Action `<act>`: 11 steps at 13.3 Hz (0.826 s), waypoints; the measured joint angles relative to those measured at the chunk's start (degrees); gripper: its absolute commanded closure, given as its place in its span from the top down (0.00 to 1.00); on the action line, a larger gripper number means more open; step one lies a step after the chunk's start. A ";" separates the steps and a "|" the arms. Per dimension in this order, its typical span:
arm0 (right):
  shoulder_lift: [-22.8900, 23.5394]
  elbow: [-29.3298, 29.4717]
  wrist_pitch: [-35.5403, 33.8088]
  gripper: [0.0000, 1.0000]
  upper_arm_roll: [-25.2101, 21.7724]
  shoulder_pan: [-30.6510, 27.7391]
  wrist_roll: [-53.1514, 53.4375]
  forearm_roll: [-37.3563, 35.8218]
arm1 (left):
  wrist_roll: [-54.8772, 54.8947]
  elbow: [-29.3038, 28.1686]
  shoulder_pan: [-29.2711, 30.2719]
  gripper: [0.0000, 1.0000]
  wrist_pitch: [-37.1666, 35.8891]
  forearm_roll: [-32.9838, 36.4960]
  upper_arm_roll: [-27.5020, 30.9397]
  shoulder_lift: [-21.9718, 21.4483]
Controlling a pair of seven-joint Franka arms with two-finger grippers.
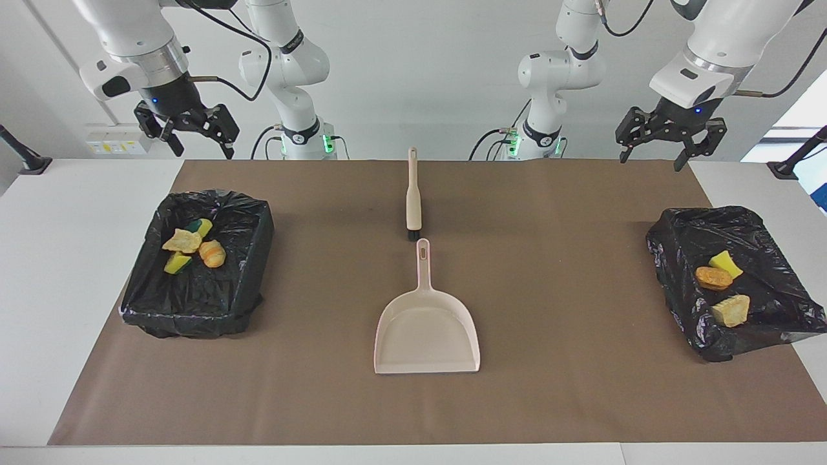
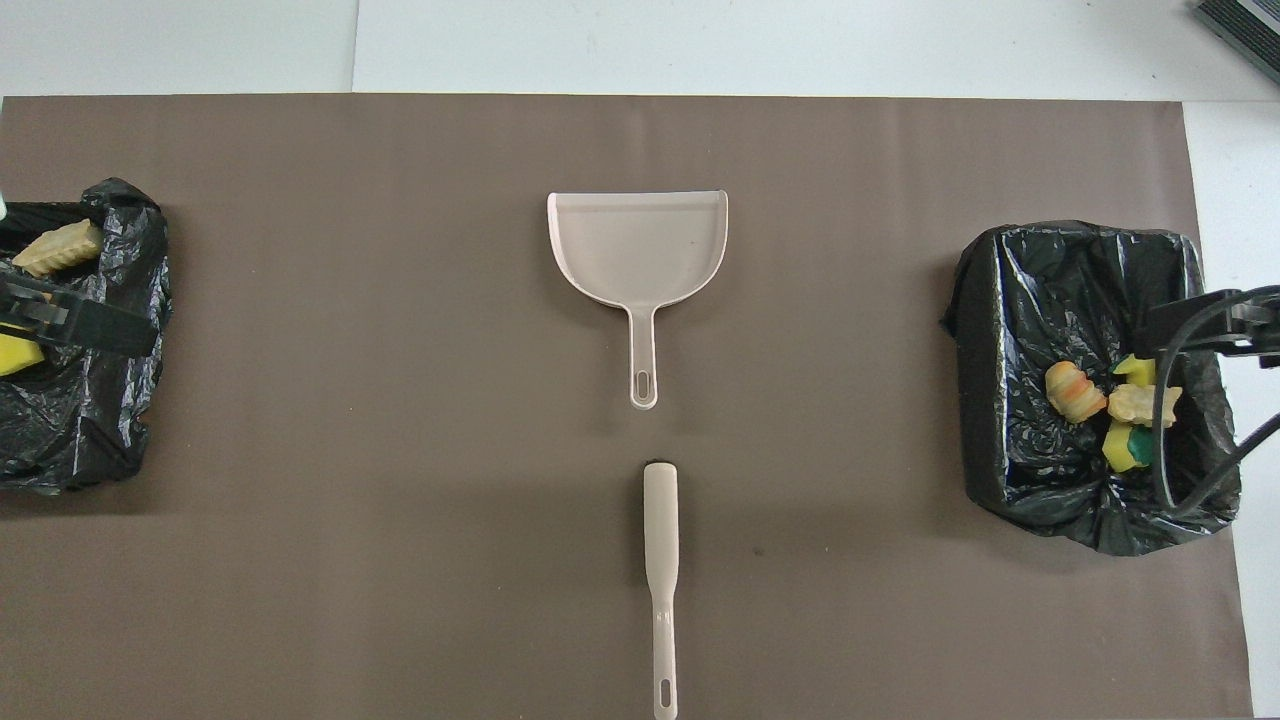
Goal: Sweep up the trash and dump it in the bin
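Observation:
The trash lies in two black-lined bins. Several scraps (image 1: 192, 247) sit in the bin (image 1: 194, 310) toward the right arm's end, also in the overhead view (image 2: 1105, 405). Three scraps (image 1: 723, 284) sit in the bin (image 1: 743, 226) toward the left arm's end. A beige dustpan (image 1: 426, 329) lies empty mid-table with its handle toward the robots. A beige brush (image 1: 413, 200) lies in line with it, nearer to the robots. My right gripper (image 1: 205, 154) hangs open and empty, high over its bin. My left gripper (image 1: 649, 163) hangs open and empty likewise.
A brown mat (image 1: 581, 361) covers most of the white table (image 1: 58, 271). In the overhead view the dustpan (image 2: 638, 250) and brush (image 2: 661, 560) lie between the two bins (image 2: 1000, 300) (image 2: 100, 420), and the gripper tips partly cover the bins.

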 measured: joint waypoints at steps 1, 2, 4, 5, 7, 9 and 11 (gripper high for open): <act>0.00 0.00 0.00 1.00 0.14 0.00 0.00 0.00 | 0.00 0.04 0.00 1.00 -0.91 -0.17 0.00 -0.17; 0.00 0.00 0.00 1.00 0.22 0.00 0.00 0.00 | 0.00 0.04 0.00 1.00 -1.49 -0.33 0.00 -0.25; 0.00 0.00 0.00 1.00 0.25 0.00 0.00 0.00 | 0.00 0.04 0.00 1.00 -1.85 -0.39 0.10 -0.27; 0.00 0.00 0.00 1.00 0.25 -0.01 0.00 0.00 | 0.00 0.04 0.01 1.00 -2.02 -0.39 0.27 -0.27; 0.00 0.00 0.00 1.00 0.25 -0.08 0.00 0.00 | 0.01 0.02 0.01 1.00 -3.12 -0.39 0.63 -0.37; 0.00 0.00 0.00 1.00 0.25 -0.12 0.00 0.00 | 0.01 -0.11 0.01 1.00 -3.87 -0.39 0.66 -0.65; 0.00 0.00 0.00 1.00 0.26 -0.14 0.00 0.00 | 0.01 -1.06 0.01 1.00 -4.14 -0.40 0.66 -1.37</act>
